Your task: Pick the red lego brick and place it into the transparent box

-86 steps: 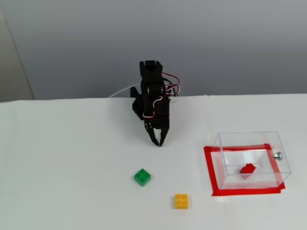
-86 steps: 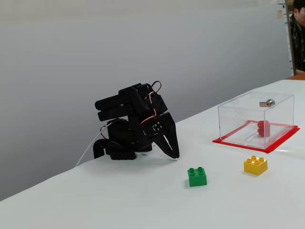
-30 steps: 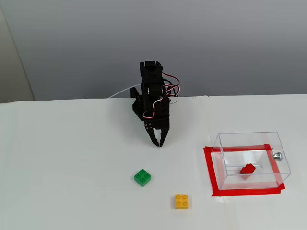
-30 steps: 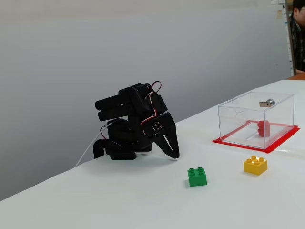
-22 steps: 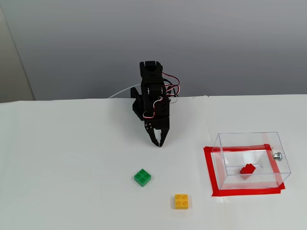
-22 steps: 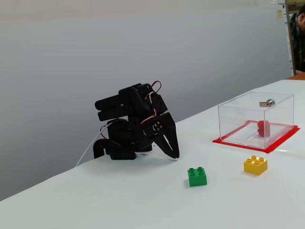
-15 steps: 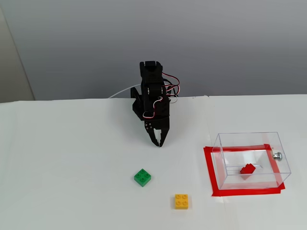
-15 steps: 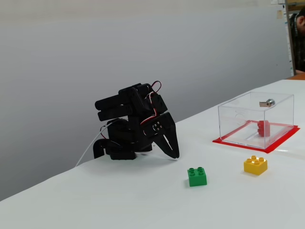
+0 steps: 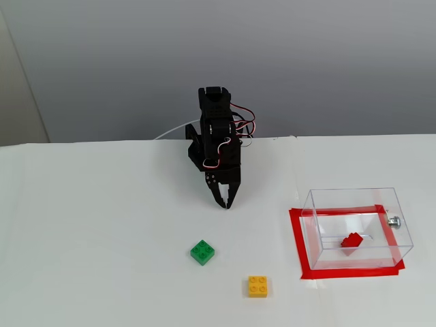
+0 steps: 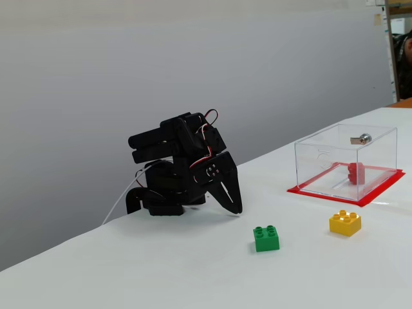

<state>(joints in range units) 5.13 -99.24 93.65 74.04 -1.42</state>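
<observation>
we saw the red brick [image 9: 352, 241] already in the box [image 9: 357, 228], at four o'clock from our closed, empty gripper [image 9: 227, 203].

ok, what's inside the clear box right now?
Only the red brick, lying on the floor of the box. The walls are see-through, so nothing inside is hidden. The green and yellow bricks sit outside on the table.

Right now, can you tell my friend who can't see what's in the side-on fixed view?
A red lego brick sits inside a transparent box on a white table. The black robot arm is folded up at the left, its fingers closed and pointing down, holding nothing. A green brick and yellow brick lie in front.
</observation>
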